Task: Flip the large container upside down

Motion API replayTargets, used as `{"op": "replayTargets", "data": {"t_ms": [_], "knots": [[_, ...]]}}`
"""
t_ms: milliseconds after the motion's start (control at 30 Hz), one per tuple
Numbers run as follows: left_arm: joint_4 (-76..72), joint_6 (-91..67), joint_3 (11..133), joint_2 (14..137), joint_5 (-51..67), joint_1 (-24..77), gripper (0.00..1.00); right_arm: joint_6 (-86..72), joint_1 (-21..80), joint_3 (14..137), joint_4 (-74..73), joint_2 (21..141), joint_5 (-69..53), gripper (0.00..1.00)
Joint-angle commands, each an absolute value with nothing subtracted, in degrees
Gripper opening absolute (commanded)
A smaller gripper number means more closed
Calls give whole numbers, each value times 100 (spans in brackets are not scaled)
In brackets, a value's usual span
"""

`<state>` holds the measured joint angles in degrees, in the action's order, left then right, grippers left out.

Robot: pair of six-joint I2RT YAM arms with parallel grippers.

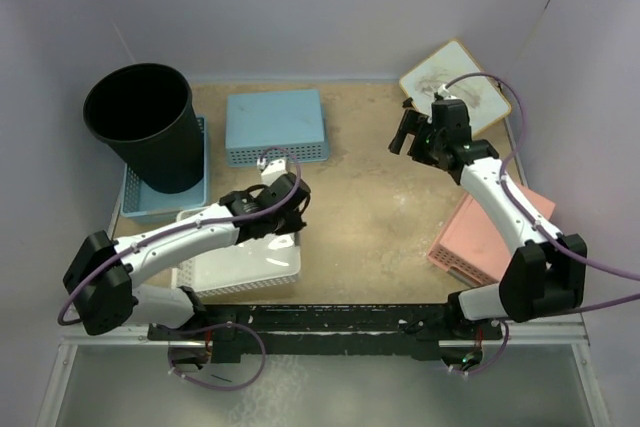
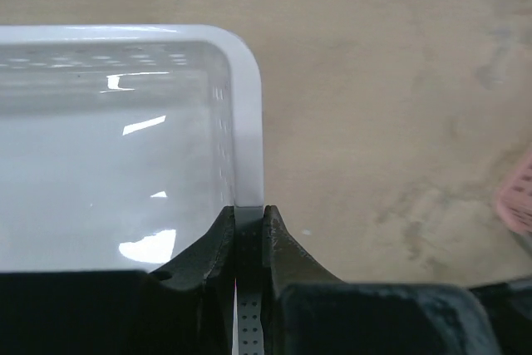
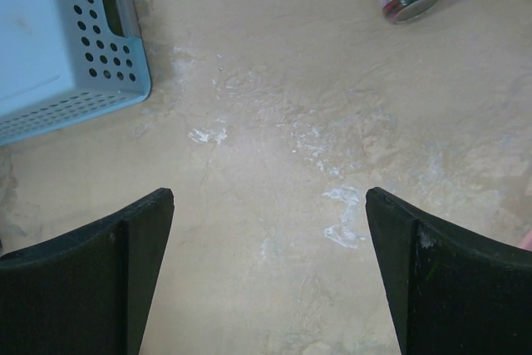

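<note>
Left pincer point(image 2: 248, 215) was clamped shut on the thin rounded rim of the glossy white basket point(image 2: 246, 106), by its far right corner. We saw the right pincer point(image 3: 270, 205) gaping wide over the scuffed, chalky tan table point(image 3: 274, 122), holding nothing. Farther back, a light blue perforated basket point(image 1: 277, 125) lay base up. Far left corner: the large container point(image 1: 160, 152), tall, round, black tapered plastic, stood upright, mouth up, base on a second light blue basket point(image 1: 140, 204).

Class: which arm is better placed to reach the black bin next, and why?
Probably left: the black bin stands upright on its side. But the left pincer is shut on the rim of the white basket; the open right pincer hangs far across.
</note>
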<state>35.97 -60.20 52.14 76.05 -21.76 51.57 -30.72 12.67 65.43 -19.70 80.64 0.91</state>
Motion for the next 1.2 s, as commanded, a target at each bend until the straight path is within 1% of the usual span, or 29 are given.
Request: {"op": "replayTargets", "data": {"t_ms": [0,167,333,400,467,533,667,733,867,1000,1167], "knots": [[1618,-6055,5896,7373,-288,5212,0,-2963,1239,6787,-2356,7357,861,100],[1376,-5768,7189,8170,875,5199,0,-2769,1121,6696,-2192,6550,1807,100],[-402,-6593,7585,8761,2028,5194,0,-2760,1020,7203,-2570,6466,2367,100],[-1127,-7034,7781,9038,2321,5190,0,-2772,1020,7387,-2668,6473,2474,100],[-2180,-7685,7798,9277,2538,5154,0,-2762,1020,7510,-2696,6427,2497,100],[-3508,-8382,7532,9460,2548,5035,0,-2691,1020,7512,-2540,6299,2329,100],[-6171,-10117,6632,9585,2243,4667,0,-2716,1018,7452,-2322,6142,2022,100],[-6828,-10571,6304,9587,2103,4510,0,-2731,1020,7430,-2309,6148,1985,100],[-6603,-10443,5666,9424,1909,4161,0,-2727,1020,7293,-2245,6116,1754,100],[-7014,-10569,4941,9376,1765,4009,0,-2711,1020,7046,-2020,6040,1435,100],[-6953,-10397,4126,9164,1743,3858,0,-2819,1020,6905,-1917,6140,832,100]]}}
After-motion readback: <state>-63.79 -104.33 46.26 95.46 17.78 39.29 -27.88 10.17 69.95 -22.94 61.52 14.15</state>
